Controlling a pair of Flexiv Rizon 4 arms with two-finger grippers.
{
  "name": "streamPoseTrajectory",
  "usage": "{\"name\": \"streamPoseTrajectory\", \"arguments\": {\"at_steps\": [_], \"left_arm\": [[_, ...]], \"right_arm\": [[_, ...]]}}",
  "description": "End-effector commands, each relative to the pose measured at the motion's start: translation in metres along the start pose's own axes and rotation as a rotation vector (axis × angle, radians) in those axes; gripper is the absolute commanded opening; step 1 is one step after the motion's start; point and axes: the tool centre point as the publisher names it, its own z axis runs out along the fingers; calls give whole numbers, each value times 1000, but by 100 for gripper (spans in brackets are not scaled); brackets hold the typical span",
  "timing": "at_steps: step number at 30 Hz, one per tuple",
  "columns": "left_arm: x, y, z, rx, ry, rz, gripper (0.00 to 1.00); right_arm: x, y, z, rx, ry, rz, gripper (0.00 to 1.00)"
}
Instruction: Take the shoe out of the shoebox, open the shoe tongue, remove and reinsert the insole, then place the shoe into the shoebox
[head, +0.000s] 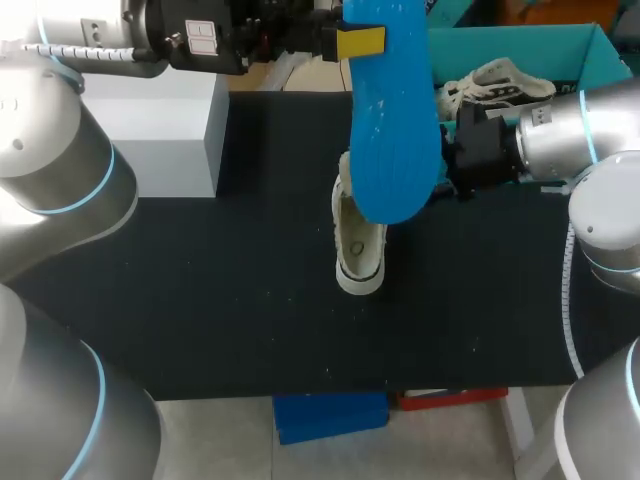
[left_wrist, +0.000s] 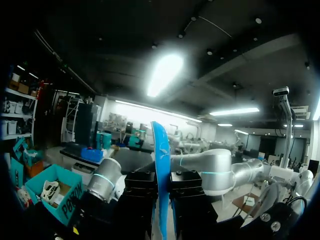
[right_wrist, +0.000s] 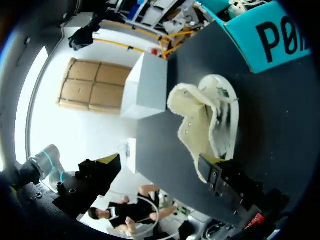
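On the black surface (head: 200, 300), the white shoe (head: 358, 250) lies out of the box near the middle, its opening up and its pale lining showing. In the right wrist view the shoe (right_wrist: 200, 120) lies just ahead of that pincer, and its cream collar comes right up against it. Above the shoe hangs the blue insole (head: 395, 130), clear of the surface, its lower end covering the shoe's far part from the head camera. The left arm comes in from the far left corner, and the left pincer (head: 360, 42) is clamped on the insole's upper end, one yellow tip lying flat against the blue face. From the left wrist the insole (left_wrist: 161, 170) stands edge-on, pinched between the two dark fingers. The right arm enters from the right, and the right pincer (head: 455, 165) sits just beside the shoe, partly hidden behind the insole. It is open and not gripping anything. A white box (head: 165, 130) stands at the far left of the surface. The teal shoebox (head: 590, 50) stands open at the far right, with a second shoe (head: 495, 85) inside it.
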Motion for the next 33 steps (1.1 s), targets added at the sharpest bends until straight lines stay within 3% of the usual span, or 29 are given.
{"name": "streamPoseTrajectory", "arguments": {"at_steps": [1,5,7,13,17,21,28,33], "left_arm": [[-1,0,2,2,-2,1,0],[-1,0,2,2,-2,1,0],[-1,0,2,2,-2,1,0],[-1,0,2,2,-2,1,0],[-8,6,13,-16,60,151,0],[-10,21,15,-26,74,285,0],[-15,64,8,-150,0,559,0],[-17,95,0,-160,-1,561,0]], "right_arm": [[-1,-2,-3,-11,215,0,100],[3,-1,-7,-23,253,-3,100],[4,0,-9,-36,206,-26,100],[4,0,-9,-36,206,-26,100],[4,0,-9,-36,206,-26,100],[4,0,-9,-36,206,-26,100],[4,0,-9,-36,206,-26,100],[4,0,-9,-36,206,-26,100]]}}
